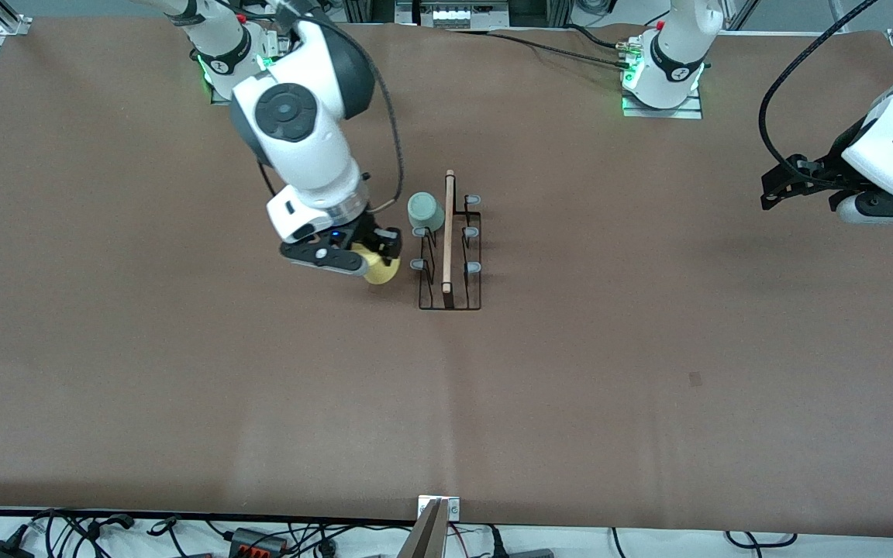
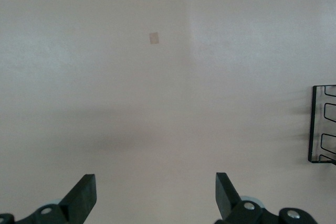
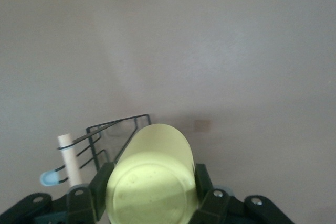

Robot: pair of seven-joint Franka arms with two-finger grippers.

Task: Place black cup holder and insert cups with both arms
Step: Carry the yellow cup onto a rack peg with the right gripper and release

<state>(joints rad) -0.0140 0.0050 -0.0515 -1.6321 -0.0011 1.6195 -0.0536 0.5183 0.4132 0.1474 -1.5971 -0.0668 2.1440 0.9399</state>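
Beside the black cup holder, right gripper clamping yellow cup, left gripper spread, idle.

Rack standing mid-bench, one cup hung, one cup carried

The black wire rack stands upright near the bench's middle, its wooden rod handle on top. A grey-green cup sits on a peg at the end nearer the robots' edge. The yellow cup is upside down, clamped in the right gripper beside the rack.
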